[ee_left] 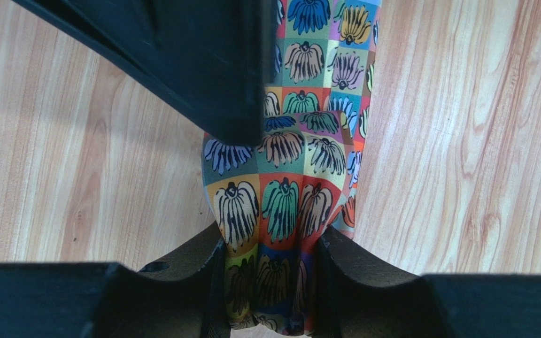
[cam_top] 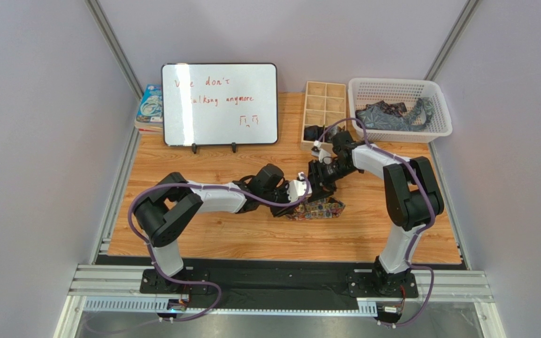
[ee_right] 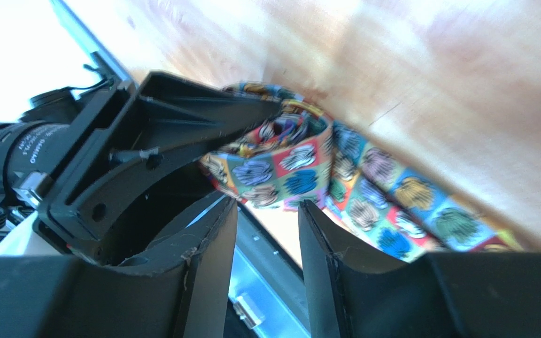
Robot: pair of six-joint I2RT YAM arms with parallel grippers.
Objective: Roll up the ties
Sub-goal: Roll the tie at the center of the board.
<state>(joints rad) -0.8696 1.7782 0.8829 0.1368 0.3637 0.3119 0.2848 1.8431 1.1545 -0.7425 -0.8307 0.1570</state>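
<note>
One multicoloured tie (cam_top: 320,208); dark ties (cam_top: 393,115) heaped in one white basket (cam_top: 400,85), too tangled to count; one whiteboard (cam_top: 220,104); one divided wooden tray (cam_top: 325,104); two arms, left arm (cam_top: 213,198) and right arm (cam_top: 407,189).

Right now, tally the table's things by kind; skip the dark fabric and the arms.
Multicoloured floral fabric tie: 1
White rectangular whiteboard: 1
Wooden compartment tray: 1
White plastic mesh basket: 1
Blue-and-white printed book or box: 1
Total: 5
</note>
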